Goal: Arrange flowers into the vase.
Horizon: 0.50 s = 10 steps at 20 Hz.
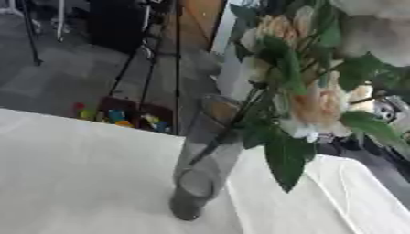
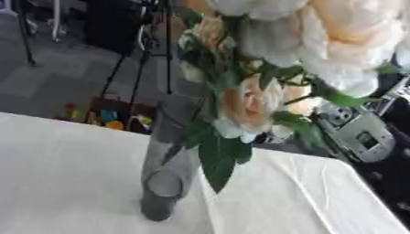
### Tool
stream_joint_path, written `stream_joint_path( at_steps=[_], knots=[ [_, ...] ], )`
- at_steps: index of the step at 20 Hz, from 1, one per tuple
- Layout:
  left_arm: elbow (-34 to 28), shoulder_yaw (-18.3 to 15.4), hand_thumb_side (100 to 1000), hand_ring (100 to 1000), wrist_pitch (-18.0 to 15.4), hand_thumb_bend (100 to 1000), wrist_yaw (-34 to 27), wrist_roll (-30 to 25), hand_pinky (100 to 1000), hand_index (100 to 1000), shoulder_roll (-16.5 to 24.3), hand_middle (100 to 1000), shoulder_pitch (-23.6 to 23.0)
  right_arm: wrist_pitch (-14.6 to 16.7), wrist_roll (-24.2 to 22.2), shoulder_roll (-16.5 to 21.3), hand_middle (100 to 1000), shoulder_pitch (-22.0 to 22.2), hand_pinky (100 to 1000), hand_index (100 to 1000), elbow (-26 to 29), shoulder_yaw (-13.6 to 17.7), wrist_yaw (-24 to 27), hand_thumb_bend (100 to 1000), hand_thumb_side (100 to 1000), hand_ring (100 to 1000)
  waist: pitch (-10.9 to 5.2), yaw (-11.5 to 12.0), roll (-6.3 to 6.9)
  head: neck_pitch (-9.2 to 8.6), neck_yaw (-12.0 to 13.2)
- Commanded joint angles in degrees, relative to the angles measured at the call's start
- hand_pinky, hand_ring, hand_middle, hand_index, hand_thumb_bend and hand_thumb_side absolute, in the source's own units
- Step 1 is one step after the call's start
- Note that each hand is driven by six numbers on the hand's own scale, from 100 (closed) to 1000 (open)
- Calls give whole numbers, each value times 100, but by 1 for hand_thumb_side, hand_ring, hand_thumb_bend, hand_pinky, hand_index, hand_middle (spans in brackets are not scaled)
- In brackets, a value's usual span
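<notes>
Glass vase (image 1: 207, 176) holds flowers (image 2: 248, 103) | tablecloth (image 1: 80, 173) | fingers: cannot tell | no writing

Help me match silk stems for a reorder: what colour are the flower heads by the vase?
Pale peach and creamy white flowers, with green leaves; clearest in the right eye view.

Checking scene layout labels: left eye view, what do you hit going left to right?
Bare white tablecloth → colourful small items on the floor behind the table → clear glass vase → peach and white flowers with green leaves. Neither hand is identifiable.
</notes>
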<state>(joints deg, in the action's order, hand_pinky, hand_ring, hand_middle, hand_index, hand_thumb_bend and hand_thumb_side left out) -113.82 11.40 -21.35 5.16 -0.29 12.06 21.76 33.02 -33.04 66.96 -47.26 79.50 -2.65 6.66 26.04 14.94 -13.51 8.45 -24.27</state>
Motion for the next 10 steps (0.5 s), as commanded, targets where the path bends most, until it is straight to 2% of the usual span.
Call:
stream_joint_path(
  at_steps=[1, 10],
  knots=[
    [-77, 0, 1000, 1000, -7, 100, 35, -1, 679, 974, 42, 984, 48, 1895, -1893, 282, 1000, -5, 1000, 1000, -33, 150, -83, 453, 756, 1000, -111, -23, 56, -34, 0],
    [-77, -26, 1000, 1000, -50, 100, 112, 43, 680, 974, 97, 985, 48, 1895, -1893, 414, 1000, 278, 1000, 1000, -109, 294, -238, 442, 745, 1000, -58, -39, 56, 17, -19]
  ],
)
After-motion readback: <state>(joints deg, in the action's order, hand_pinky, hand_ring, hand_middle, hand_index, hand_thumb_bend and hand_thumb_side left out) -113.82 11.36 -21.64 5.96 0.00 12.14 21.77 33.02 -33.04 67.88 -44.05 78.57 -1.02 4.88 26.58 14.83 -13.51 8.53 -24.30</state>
